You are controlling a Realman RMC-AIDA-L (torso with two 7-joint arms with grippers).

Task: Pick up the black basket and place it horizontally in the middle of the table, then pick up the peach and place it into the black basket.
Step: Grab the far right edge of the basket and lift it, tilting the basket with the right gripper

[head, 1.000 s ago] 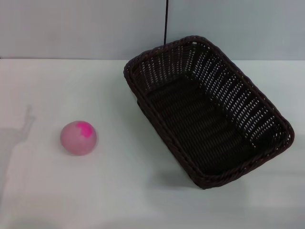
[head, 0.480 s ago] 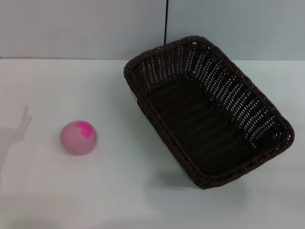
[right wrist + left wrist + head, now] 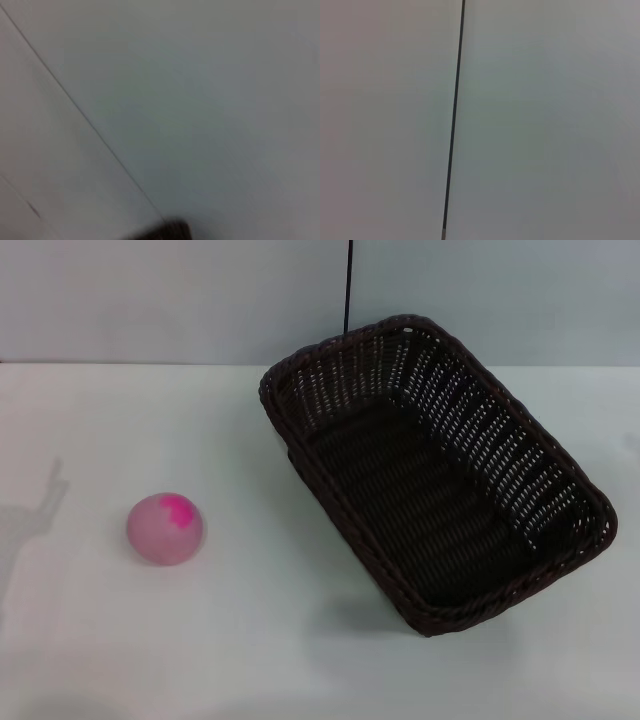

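head cam: high, looks fwd + down over table (image 3: 250, 640), basket (image 3: 430, 490) right, peach (image 3: 165, 528) left, wall w/ dark vertical line (image 3: 348, 285) behind | L wrist: faces blank wall, shares that line (image 3: 454, 120) | R wrist: close on pale surface, dark edge (image 3: 165, 231), overlap unclear

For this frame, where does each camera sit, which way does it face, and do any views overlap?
Head view: from the robot's head, looking down at the table, the black basket lying askew on the right, the peach on the left; no arm shows.
Left wrist view: faces a plain wall with a thin dark vertical line; no pincer shows.
Right wrist view: faces blank pale surfaces; a dark shape at the edge, unidentifiable.
Shared: that line also appears in the head view.
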